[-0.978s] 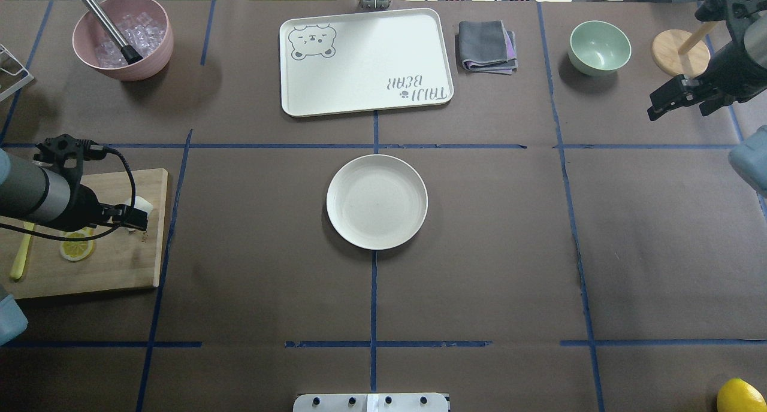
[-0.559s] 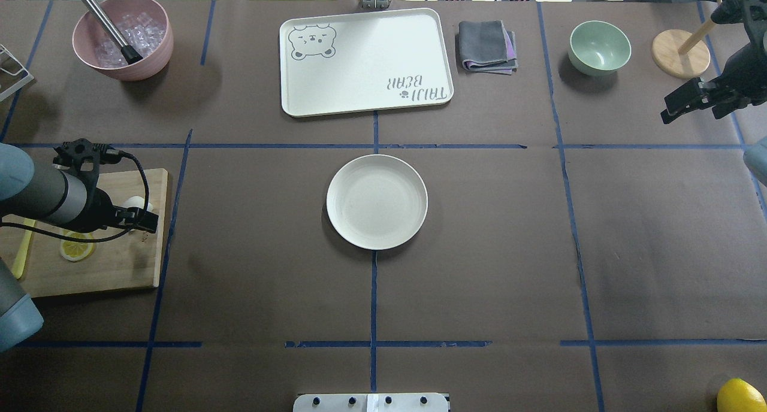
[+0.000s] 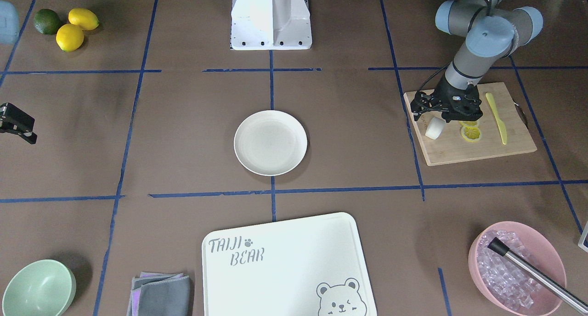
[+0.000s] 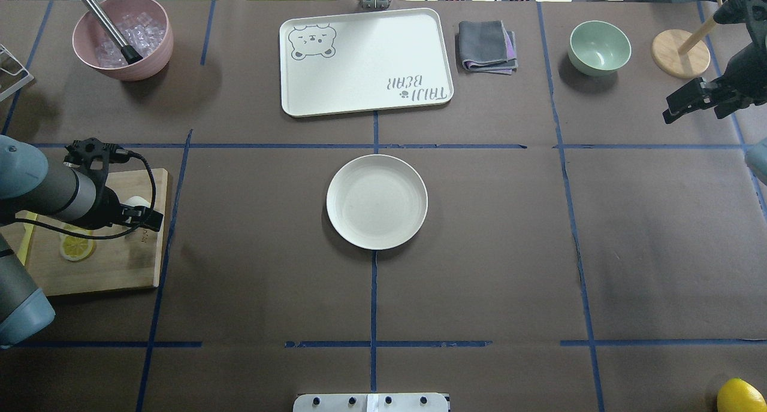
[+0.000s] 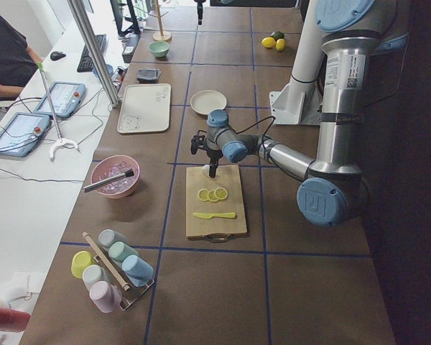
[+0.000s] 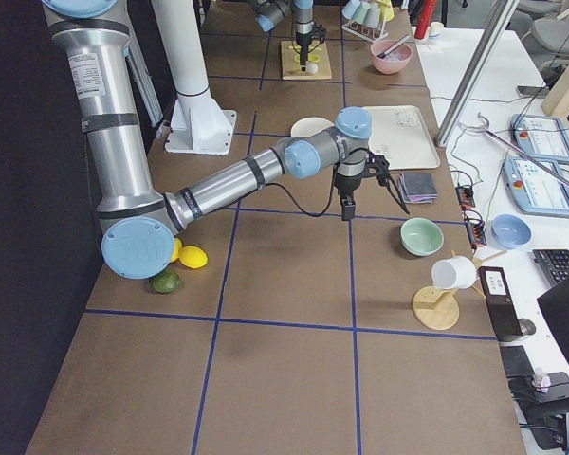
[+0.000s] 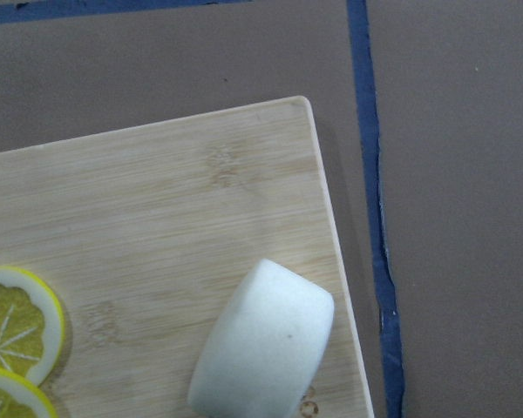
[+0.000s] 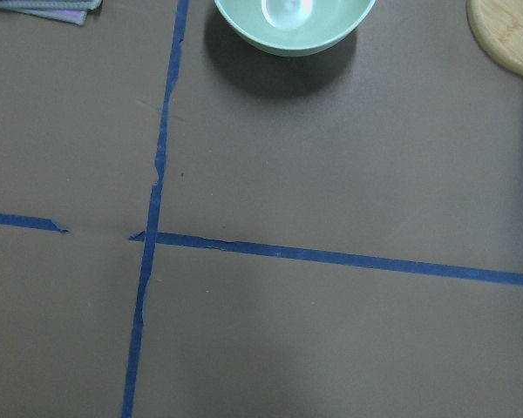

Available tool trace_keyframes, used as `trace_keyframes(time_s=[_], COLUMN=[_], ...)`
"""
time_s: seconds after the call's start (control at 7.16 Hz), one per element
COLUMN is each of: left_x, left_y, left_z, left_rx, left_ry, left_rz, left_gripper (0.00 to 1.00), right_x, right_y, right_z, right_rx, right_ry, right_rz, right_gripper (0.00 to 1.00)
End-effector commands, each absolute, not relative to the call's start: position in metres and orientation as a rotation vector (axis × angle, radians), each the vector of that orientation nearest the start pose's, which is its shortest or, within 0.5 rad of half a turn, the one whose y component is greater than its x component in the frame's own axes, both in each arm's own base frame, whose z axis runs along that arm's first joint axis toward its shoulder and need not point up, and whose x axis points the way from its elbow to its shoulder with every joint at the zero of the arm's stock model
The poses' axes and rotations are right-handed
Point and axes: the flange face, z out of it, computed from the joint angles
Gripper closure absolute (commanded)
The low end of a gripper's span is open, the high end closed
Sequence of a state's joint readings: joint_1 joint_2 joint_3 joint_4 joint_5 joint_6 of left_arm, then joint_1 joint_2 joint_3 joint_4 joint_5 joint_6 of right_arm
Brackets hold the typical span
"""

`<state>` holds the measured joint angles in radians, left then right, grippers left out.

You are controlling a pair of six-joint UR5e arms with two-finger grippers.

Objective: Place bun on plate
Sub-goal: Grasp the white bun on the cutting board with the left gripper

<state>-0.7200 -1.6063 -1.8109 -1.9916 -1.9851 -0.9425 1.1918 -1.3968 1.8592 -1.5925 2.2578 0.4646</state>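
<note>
Since one second ago my left pincer point(image 4: 151, 219) has slid a little toward the plate-side edge of the cutting board point(image 3: 473, 153), and my right pincer point(image 4: 677, 106) has drawn back toward the table's end on my right side.

The bun point(image 7: 263, 341) lies on its side on the wooden board, near the corner and very close to the edge that faces the plate point(image 4: 376, 201). Nothing is gripping it: in my left wrist view it rests free on the wood, and none of my fingers show there. My left pincer hangs just above it, pointing down. This pincer is spread.

Just beside the bun, further in on the board, lie the lemon slices point(image 3: 470, 133), and behind them a yellow knife point(image 3: 497, 118). A blue tape line point(image 7: 375, 218) runs along the board's edge, on the brown table cover.

The plate sits well apart from the board, in the middle of the table, and has nothing on it.

My right pincer is spread and holds nothing, hanging over bare table near the green bowl point(image 8: 288, 22).
</note>
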Motion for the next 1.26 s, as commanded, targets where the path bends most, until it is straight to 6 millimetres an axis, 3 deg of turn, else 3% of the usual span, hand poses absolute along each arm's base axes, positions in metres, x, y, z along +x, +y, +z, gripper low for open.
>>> trace_keyframes(time_s=[0.0,0.42,1.12], left_x=[0.332,0.333,0.318], left_y=[-0.423,-0.425,-0.437], left_z=[0.49,0.493,0.492], left_rx=[0.132,0.13,0.143], left_ry=[0.773,0.77,0.769], left_rz=[0.081,0.08,0.044], left_gripper=[0.03,0.06,0.41], right_x=[-0.137,-0.137,-0.137], right_y=[-0.534,-0.535,-0.535], right_z=[0.433,0.434,0.434], right_rx=[0.11,0.109,0.107], right_ry=[-0.79,-0.788,-0.789], right_rz=[-0.07,-0.068,-0.066], right_gripper=[0.0,0.0,0.0])
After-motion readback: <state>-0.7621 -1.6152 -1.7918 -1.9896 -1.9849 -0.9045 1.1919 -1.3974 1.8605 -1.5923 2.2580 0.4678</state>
